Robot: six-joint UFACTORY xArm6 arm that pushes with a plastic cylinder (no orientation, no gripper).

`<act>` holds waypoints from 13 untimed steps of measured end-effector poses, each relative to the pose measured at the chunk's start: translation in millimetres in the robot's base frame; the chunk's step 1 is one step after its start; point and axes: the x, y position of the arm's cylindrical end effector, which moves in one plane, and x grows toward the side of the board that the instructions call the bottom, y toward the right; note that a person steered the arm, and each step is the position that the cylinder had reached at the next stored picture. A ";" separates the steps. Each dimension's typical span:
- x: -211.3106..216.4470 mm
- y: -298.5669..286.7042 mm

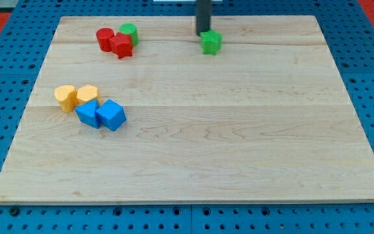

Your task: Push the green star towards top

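The green star lies on the wooden board near the view's top, a little right of centre. My rod comes down from the view's top edge. My tip is just above and slightly left of the green star, touching or nearly touching its top side.
A red cylinder, a red star and a green cylinder cluster at the view's top left. Two yellow blocks and two blue blocks cluster at the left.
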 end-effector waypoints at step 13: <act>24.8 39.0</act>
